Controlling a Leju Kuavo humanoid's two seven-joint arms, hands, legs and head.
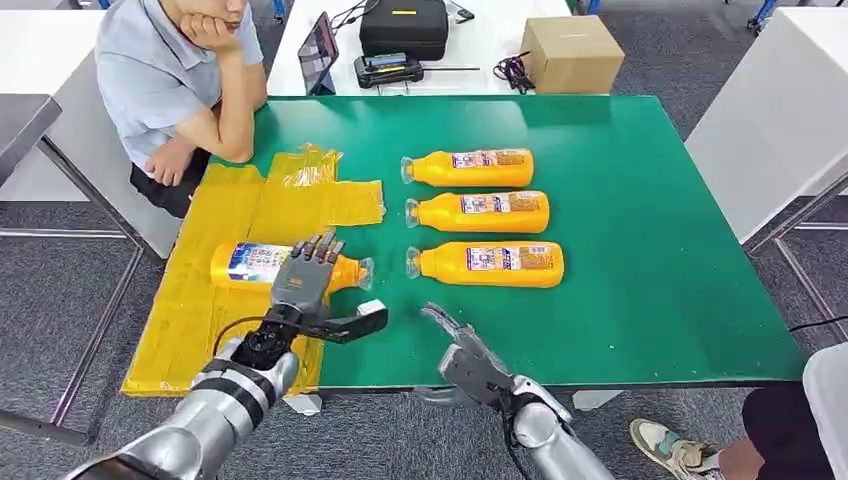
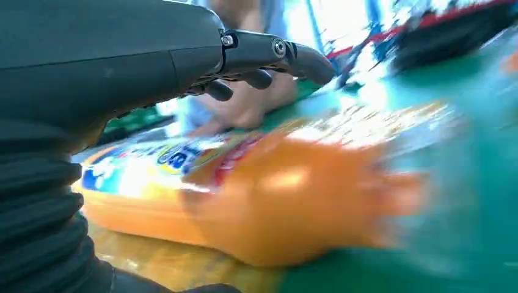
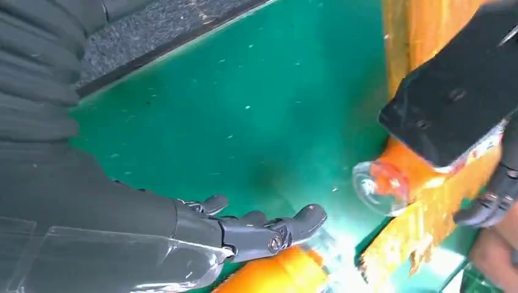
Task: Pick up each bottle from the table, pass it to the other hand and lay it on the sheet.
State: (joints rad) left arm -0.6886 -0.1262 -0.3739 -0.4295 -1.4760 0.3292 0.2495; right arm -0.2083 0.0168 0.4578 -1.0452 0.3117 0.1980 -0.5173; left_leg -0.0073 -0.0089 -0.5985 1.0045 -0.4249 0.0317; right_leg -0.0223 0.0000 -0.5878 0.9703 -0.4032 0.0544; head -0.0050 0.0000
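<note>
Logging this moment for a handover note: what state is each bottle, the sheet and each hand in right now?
Bottle on the sheet: lying on its side, left hand over it.
Three bottles on the table: lying on their sides in a row, untouched.
Yellow sheet: spread flat over the table's left edge, crinkled.
Left hand: fingers stretched over the bottle; a grip cannot be confirmed.
Right hand: open, holding nothing, above the green table.

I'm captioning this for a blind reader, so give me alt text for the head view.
The robot's left hand lies over an orange bottle on the yellow sheet, while its right hand hovers open above the green table. Three more orange bottles lie in a row on the table, and a person sits at the far left corner.
</note>
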